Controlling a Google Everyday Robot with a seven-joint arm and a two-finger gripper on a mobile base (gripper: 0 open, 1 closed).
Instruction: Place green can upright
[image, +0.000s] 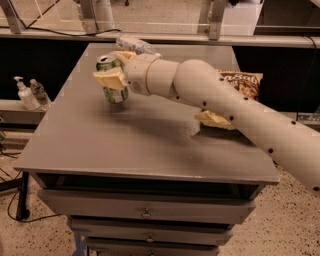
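Note:
The green can (113, 80) has a green and white label and a shiny silver top. It is held nearly upright, slightly tilted, above the left part of the grey table (125, 145). My gripper (114, 76) is shut on the can, with one tan finger (110, 79) across its front and the other behind it. The white arm reaches in from the right. The can's bottom hangs a little above the tabletop.
A clear plastic bottle (134, 45) lies at the table's far edge behind the gripper. A brown chip bag (240, 85) lies on the right, partly hidden by the arm. Two small bottles (30, 92) stand on a shelf to the left. Drawers are below the tabletop.

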